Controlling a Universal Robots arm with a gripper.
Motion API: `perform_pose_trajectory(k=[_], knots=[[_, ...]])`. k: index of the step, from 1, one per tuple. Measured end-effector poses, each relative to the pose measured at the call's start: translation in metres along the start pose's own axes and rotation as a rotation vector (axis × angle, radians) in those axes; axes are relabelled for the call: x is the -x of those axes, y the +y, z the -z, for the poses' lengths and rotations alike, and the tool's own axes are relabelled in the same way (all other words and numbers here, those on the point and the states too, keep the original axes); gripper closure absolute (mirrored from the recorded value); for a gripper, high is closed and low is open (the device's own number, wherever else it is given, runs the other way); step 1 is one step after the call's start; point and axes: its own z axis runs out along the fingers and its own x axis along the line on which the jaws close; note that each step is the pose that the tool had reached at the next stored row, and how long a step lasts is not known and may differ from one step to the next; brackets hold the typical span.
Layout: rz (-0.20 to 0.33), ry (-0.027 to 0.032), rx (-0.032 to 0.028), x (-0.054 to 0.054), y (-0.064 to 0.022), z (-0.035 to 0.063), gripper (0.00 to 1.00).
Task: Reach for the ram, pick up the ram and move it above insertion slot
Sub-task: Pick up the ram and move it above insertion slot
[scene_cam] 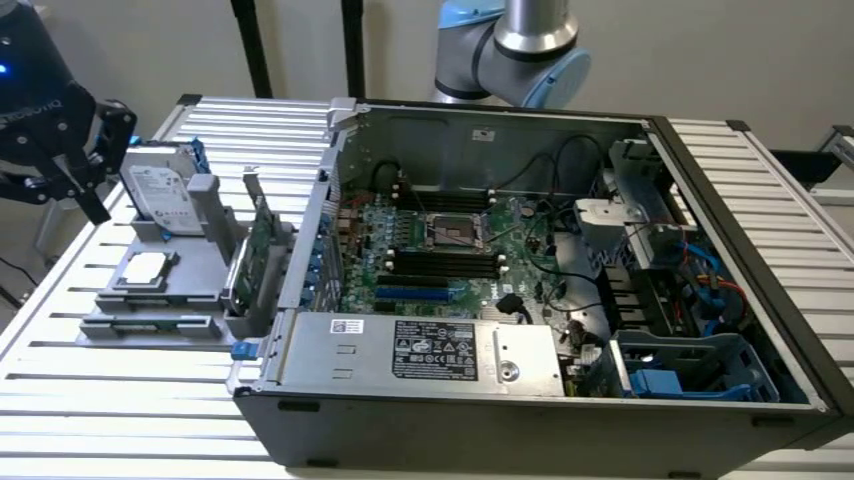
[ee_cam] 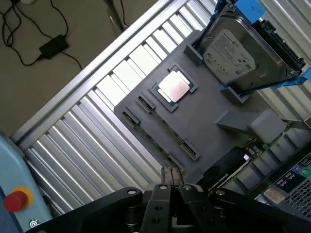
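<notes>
The ram (scene_cam: 147,325) is a thin green stick lying flat in the front groove of a grey fixture (scene_cam: 167,290), at the exterior view's left. In the wrist view the ram (ee_cam: 151,140) shows as a dark strip between small end clips. My black gripper (scene_cam: 91,200) hangs high above the fixture's front part, roughly over the ram. Its fingertips (ee_cam: 171,174) are pressed together with nothing between them. The black memory slots (scene_cam: 441,262) lie on the motherboard inside the open computer case (scene_cam: 561,400).
The fixture also carries a square silver processor chip (ee_cam: 174,86), a hard drive (ee_cam: 238,48) in a blue bracket, and an upright green expansion card (scene_cam: 260,250). All of it stands on a ribbed metal table (scene_cam: 120,400). Cables and a power brick (ee_cam: 53,46) lie on the floor.
</notes>
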Motion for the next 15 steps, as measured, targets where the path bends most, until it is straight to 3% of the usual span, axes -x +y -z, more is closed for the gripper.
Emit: perform_pose_trajectory(k=[15], knots=[[0.273, 0.0085, -0.0016, 0.0, 0.0, 0.0, 0.89]])
